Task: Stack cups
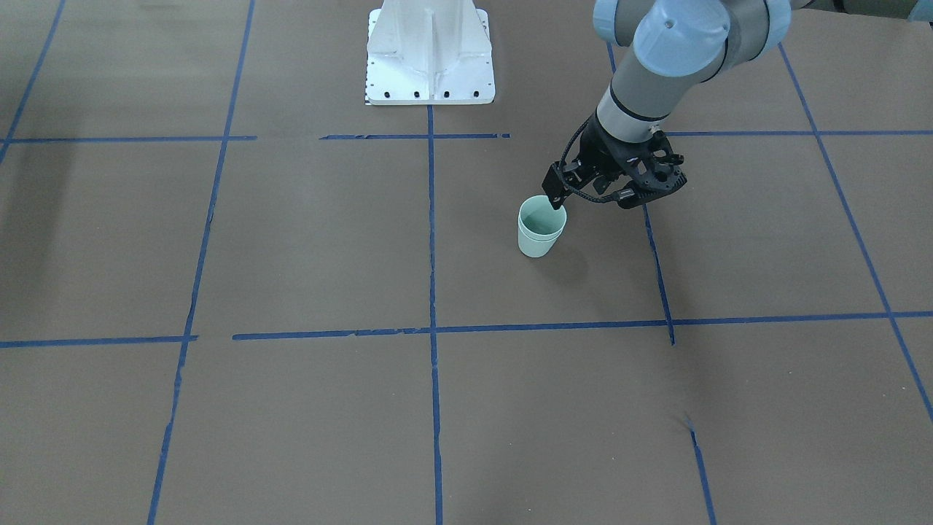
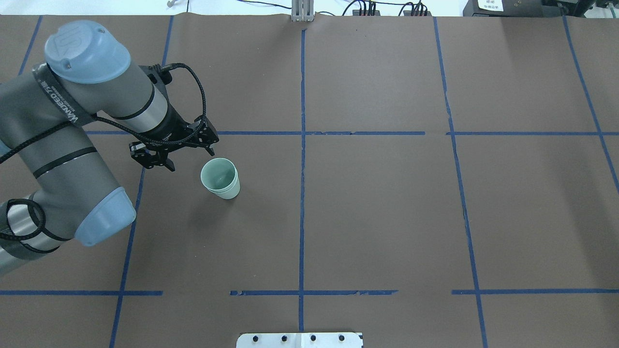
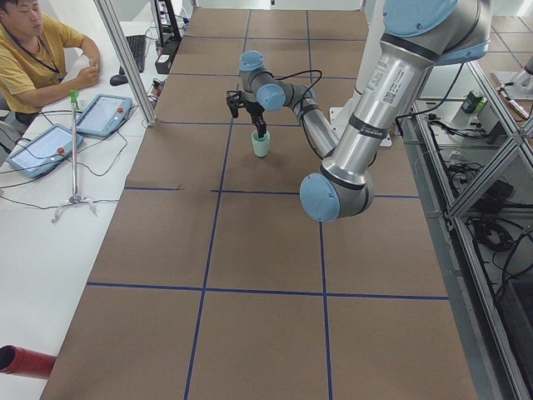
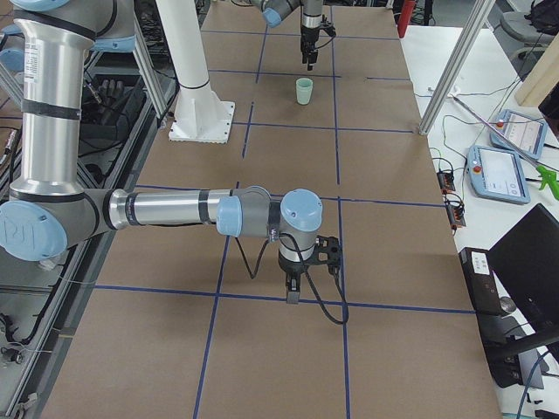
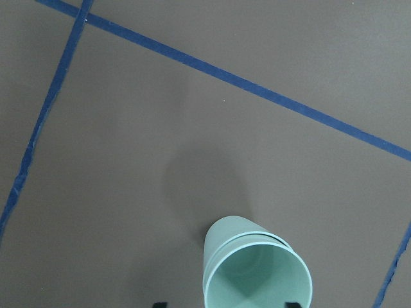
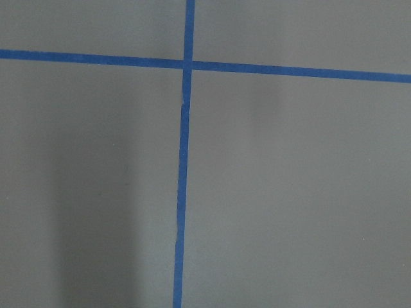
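Two pale mint-green cups (image 1: 541, 227) stand nested, one inside the other, upright on the brown table; they also show in the overhead view (image 2: 220, 178) and at the bottom of the left wrist view (image 5: 257, 268). My left gripper (image 1: 590, 198) is open and empty, raised just beside and above the stack, not touching it; it also shows in the overhead view (image 2: 189, 158). My right gripper (image 4: 293, 295) shows only in the exterior right view, low over bare table far from the cups; I cannot tell whether it is open or shut.
The white robot base (image 1: 430, 55) stands at the table's robot side. Blue tape lines (image 2: 302, 145) divide the brown table into squares. An operator (image 3: 29, 54) sits beyond the far edge with tablets (image 3: 100, 112).
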`<state>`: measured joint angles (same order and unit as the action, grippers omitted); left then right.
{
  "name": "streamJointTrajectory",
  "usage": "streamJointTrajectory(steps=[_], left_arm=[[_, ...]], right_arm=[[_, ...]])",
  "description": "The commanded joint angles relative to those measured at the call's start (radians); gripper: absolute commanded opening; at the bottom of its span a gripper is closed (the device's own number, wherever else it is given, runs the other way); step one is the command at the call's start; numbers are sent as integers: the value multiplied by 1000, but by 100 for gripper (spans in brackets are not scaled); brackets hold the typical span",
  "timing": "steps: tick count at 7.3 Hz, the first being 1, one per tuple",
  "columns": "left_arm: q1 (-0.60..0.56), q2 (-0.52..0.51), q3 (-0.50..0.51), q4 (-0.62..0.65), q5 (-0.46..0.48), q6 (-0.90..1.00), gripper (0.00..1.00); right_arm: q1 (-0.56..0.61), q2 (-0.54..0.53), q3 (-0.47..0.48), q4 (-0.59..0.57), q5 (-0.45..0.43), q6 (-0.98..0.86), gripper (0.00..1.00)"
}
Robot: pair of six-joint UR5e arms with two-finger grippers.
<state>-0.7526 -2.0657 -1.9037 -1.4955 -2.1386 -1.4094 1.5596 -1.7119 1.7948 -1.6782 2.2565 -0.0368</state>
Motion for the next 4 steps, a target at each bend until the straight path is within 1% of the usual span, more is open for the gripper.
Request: streamJointTrajectory(steps=[1,2,3,4], left_arm=[[-17,63,-46,0,-1,155,100],[-68,135,-73,-3,-4,291,100],[-149,197,-78,-3,-30,449,100],[-225,299,-89,-3,-75,659,100]], right_arm=[[0,0,0,0,0,0,100],[-1,0,0,0,0,0,100],[0,0,0,0,0,0,100],[0,0,0,0,0,0,100]])
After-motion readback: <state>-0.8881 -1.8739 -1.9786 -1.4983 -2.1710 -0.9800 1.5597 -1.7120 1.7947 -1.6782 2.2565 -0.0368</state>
